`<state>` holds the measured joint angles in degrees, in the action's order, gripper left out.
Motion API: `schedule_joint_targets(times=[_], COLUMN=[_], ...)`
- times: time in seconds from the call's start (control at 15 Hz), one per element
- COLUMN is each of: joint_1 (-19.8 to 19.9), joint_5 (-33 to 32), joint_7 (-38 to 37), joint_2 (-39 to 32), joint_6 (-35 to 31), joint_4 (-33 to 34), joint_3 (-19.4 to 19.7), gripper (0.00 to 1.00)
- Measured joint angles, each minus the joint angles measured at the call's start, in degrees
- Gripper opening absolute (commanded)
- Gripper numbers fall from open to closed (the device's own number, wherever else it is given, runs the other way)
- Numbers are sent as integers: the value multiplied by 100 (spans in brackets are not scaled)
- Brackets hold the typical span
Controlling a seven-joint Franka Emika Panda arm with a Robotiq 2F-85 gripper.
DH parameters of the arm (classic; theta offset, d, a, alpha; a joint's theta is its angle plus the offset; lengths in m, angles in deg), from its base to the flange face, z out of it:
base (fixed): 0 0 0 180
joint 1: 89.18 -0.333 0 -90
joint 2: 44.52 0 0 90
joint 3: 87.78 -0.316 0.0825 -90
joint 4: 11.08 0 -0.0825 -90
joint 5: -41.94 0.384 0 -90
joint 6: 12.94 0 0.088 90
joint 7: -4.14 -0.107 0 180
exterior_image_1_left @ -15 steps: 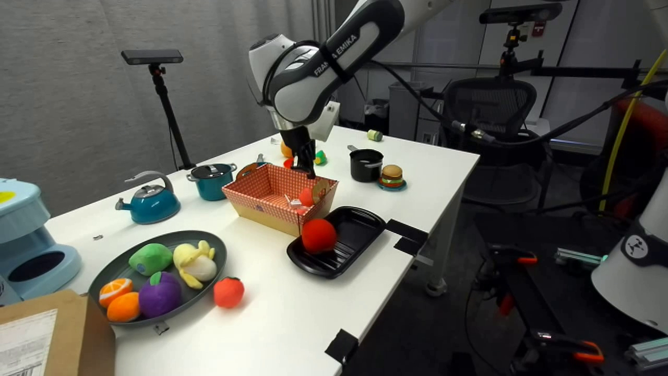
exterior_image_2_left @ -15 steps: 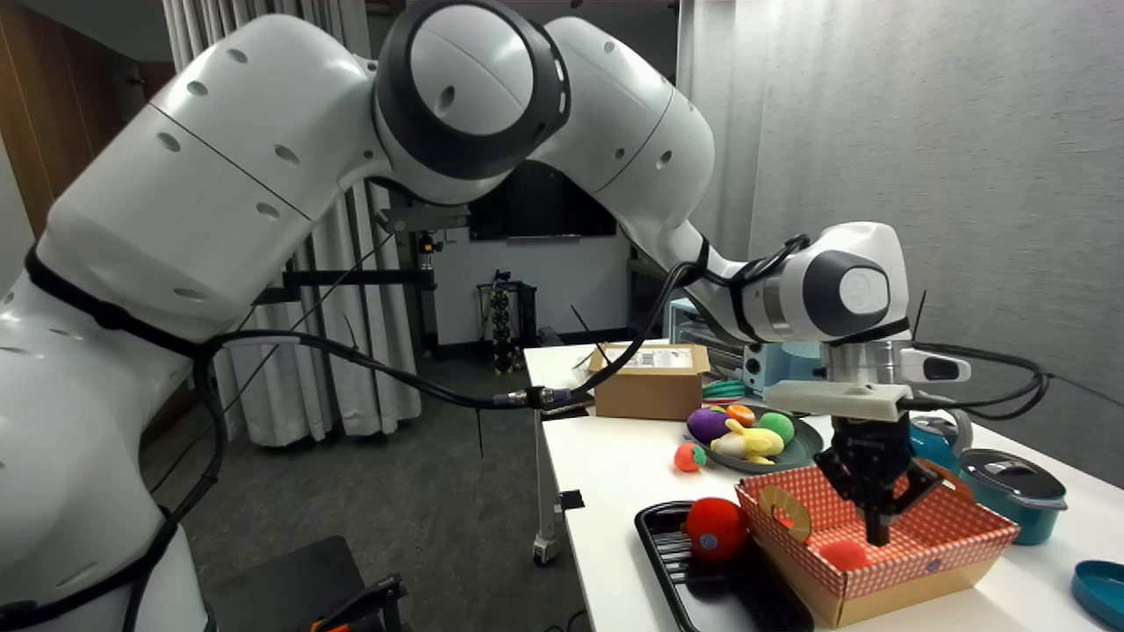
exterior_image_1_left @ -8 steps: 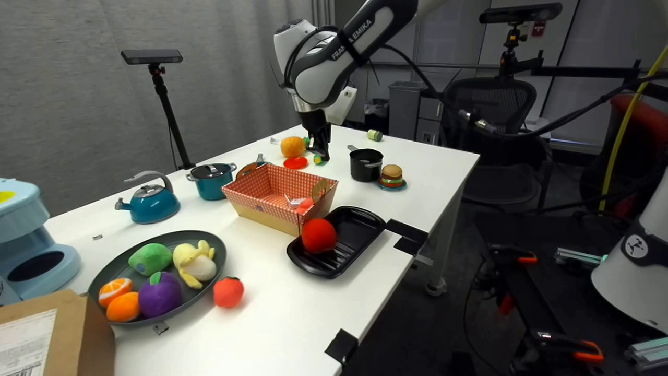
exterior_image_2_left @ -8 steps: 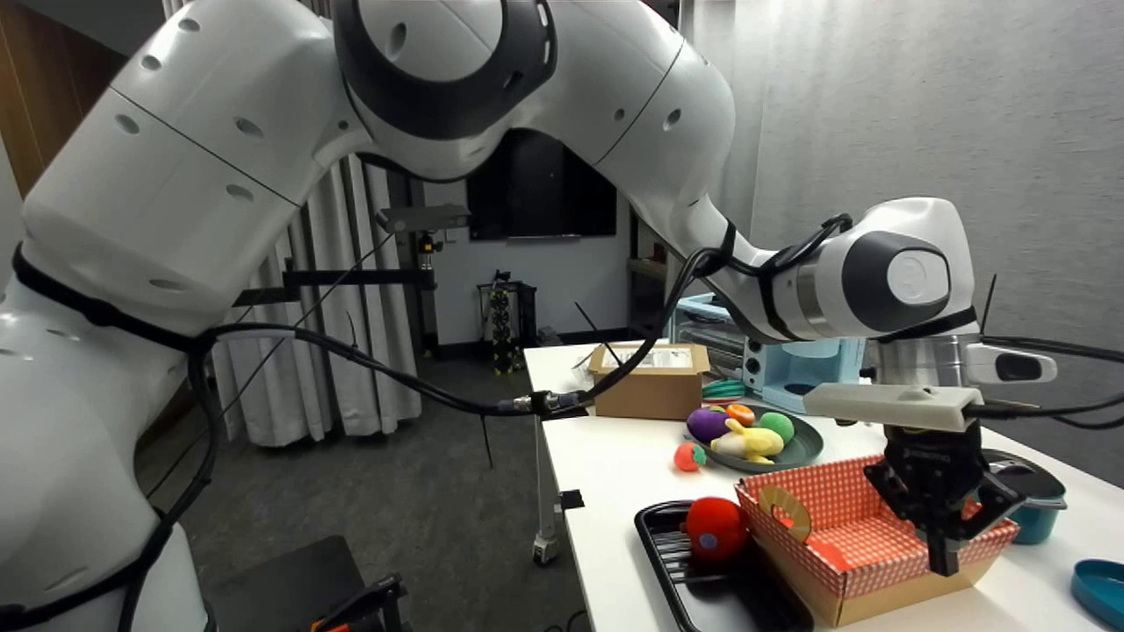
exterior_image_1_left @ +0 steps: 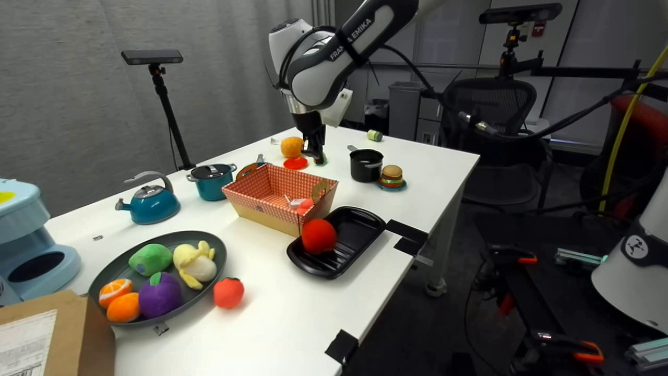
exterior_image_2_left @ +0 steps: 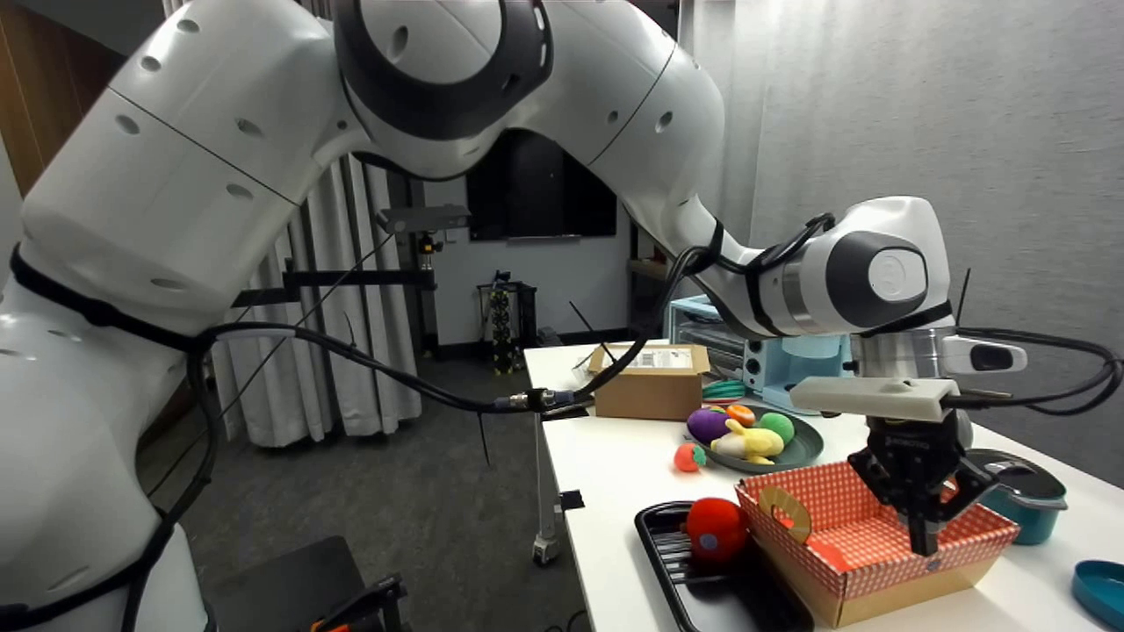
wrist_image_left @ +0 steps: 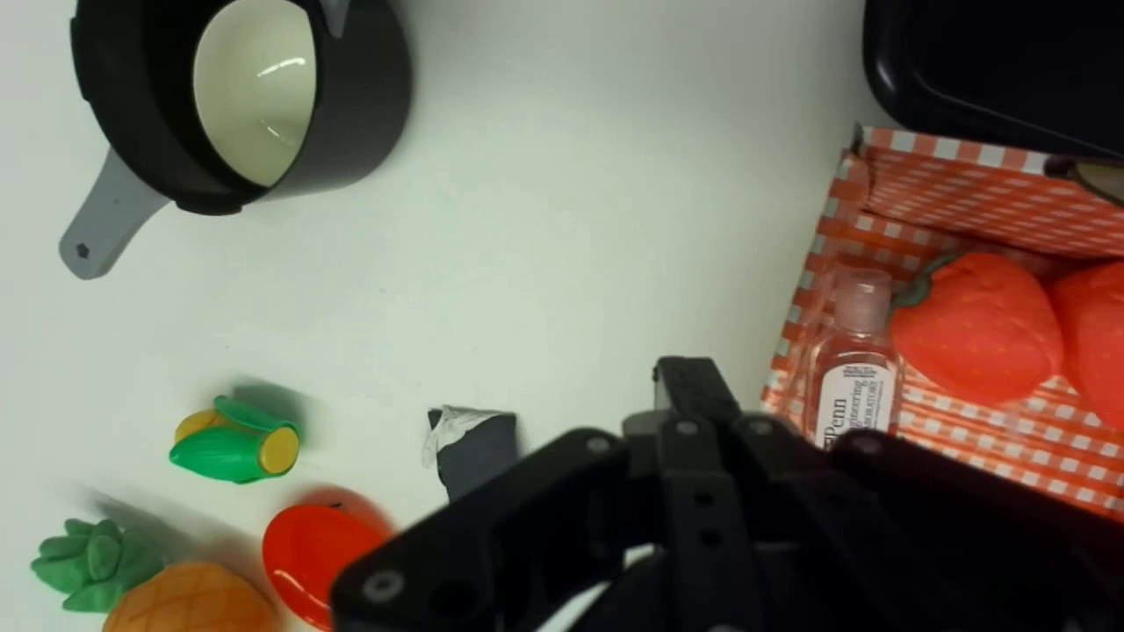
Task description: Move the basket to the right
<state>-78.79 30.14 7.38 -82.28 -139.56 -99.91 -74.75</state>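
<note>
The basket (exterior_image_1_left: pixel 266 213) is a rectangular box with a red-and-white checkered lining and tan lower sides. It stands upright on the white table in both exterior views (exterior_image_2_left: pixel 913 575). The wrist view shows one end of it at the right (wrist_image_left: pixel 953 430). Inside lie a small clear bottle (wrist_image_left: pixel 856 377) and red strawberries (wrist_image_left: pixel 979 329). My gripper (wrist_image_left: pixel 698 386) is shut and empty. In the wrist view its tips appear over the table just outside the basket's end edge. In both exterior views my gripper (exterior_image_1_left: pixel 319 159) hangs near that end (exterior_image_2_left: pixel 922 537), apart from the basket as far as I can tell.
A black tray (exterior_image_1_left: pixel 360 227) with a red ball (exterior_image_1_left: pixel 319 236) sits right against the basket's side. A black pot (wrist_image_left: pixel 369 105), a toy burger (exterior_image_1_left: pixel 392 176), a red lid (exterior_image_1_left: pixel 296 163) and a toy pineapple (wrist_image_left: pixel 189 601) lie beyond its end. A teal pot (exterior_image_1_left: pixel 211 188) stands behind.
My gripper has moved from over the basket's inside to beyond its end, then shifted slightly back toward it in the last half second. The basket has not moved.
</note>
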Motion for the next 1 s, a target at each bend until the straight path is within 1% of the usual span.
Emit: schedule_joint_targets(times=[0.4, 1.0], joint_1=[-100, -132], joint_5=[0, 0], joint_7=[0, 0], joint_2=[-1, -69], joint_6=[0, 0], joint_4=[-57, -426], joint_3=[-129, -304], gripper=[0, 0])
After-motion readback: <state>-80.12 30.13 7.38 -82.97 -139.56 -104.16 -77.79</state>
